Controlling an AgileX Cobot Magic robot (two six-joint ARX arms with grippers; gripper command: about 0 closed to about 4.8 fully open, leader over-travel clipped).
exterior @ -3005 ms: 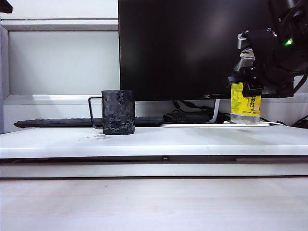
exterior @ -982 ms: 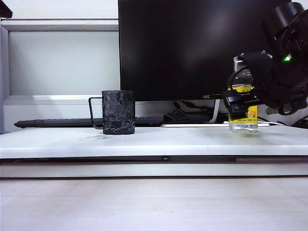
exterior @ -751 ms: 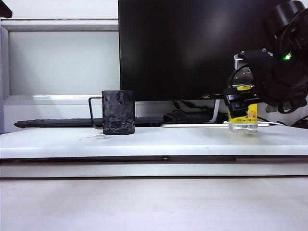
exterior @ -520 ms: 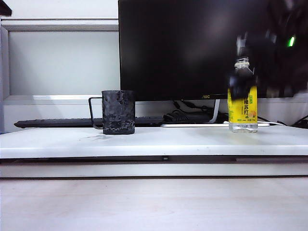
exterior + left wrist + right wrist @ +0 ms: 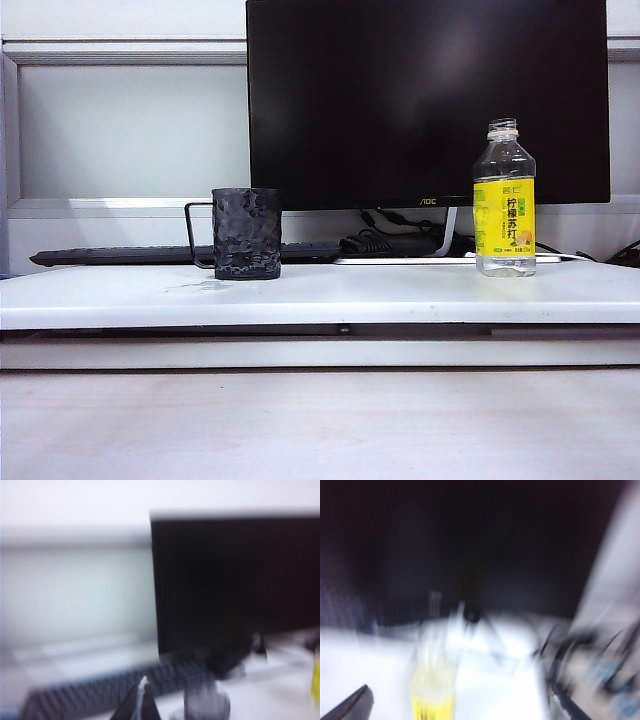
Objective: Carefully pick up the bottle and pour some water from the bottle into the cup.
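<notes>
Exterior view: the bottle (image 5: 504,198) stands upright at the right of the frame, on the white table (image 5: 320,295), in front of the lower right part of the black monitor (image 5: 427,100). It has no cap, and the yellow label covers its middle. The cup (image 5: 246,233) stands left of center, well apart from the bottle, its thin handle pointing to the left. No arm shows in this view.

Left wrist view is blurred; the left gripper (image 5: 142,706) shows at the bottom edge w/ its fingertips together, closed, and nothing is between them. The cup (image 5: 206,705) is a dark blur near the bottom, right of the gripper.

Right wrist view is also blurred; the right gripper (image 5: 460,707) has its fingers at the bottom corners of the frame, far apart, so it is wide open and holds nothing. The bottle (image 5: 433,680) is between and beyond them, not touched.

Handling, as I judge it: the bottle is thin clear plastic, so it is light and gives under pressure. Because it is open, a hard squeeze can push water out of the neck, and a tilt can spill it. The surface is smooth, maybe slippery. The best place to hold is approx. the labelled middle, where the body is straight, w/ moderate force and the bottle kept vertical until it is over the cup
</notes>
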